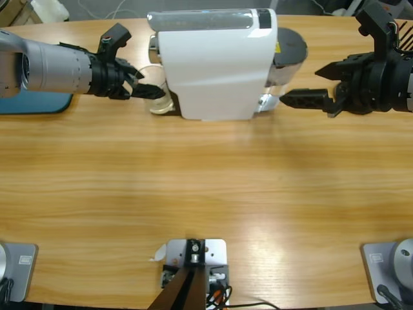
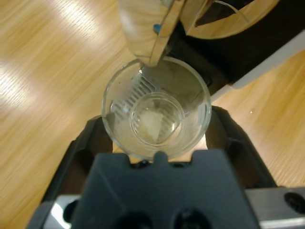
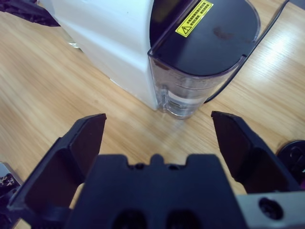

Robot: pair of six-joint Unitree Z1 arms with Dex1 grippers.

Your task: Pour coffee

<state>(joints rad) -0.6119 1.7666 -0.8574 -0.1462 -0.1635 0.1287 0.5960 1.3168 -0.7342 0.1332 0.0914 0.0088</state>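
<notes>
A small clear tumbler [image 1: 160, 102] stands at the left end of the white coffee machine [image 1: 213, 64], under its shiny spout [image 2: 157, 33]. My left gripper [image 1: 151, 90] is shut on the tumbler [image 2: 157, 112], one black jaw against each side. No coffee lies in the bottom of the glass. My right gripper [image 1: 300, 86] hangs open at the machine's right end with nothing between its jaws. In the right wrist view that gripper [image 3: 158, 118] faces the clear water tank [image 3: 190, 90] with its black lid.
A blue mat [image 1: 35, 103] lies at the table's left edge under the left arm. A dark cable [image 3: 248, 62] runs behind the tank. A round black object [image 3: 293, 152] sits beside the right jaw. Bare wooden table [image 1: 206, 194] stretches in front of the machine.
</notes>
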